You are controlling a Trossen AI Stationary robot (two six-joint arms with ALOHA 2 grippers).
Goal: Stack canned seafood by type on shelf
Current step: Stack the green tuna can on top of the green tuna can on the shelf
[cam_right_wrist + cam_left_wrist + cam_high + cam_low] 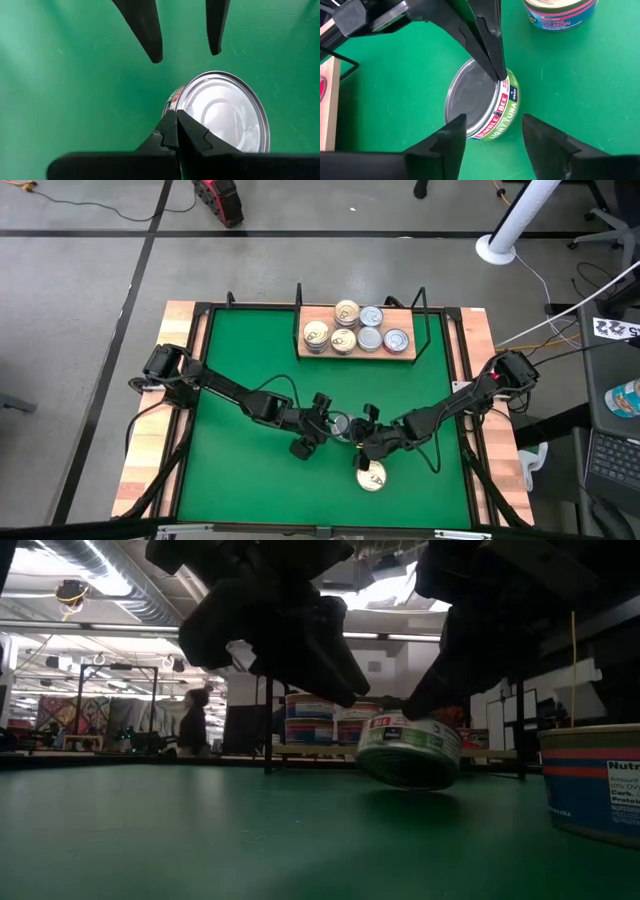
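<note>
Low view shows the tuna tin (410, 750) tilted mid-table, pinched only at its rim by my closed right gripper (176, 127), left gripper (492, 132) half open, still short of it; risk: it slips before I take it.

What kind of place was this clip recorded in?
Probably a robotics lab or workshop, not a shop: a green-topped table with wooden plank edges on a grey concrete floor, exposed silver ceiling ducts, and a person standing far behind.
</note>
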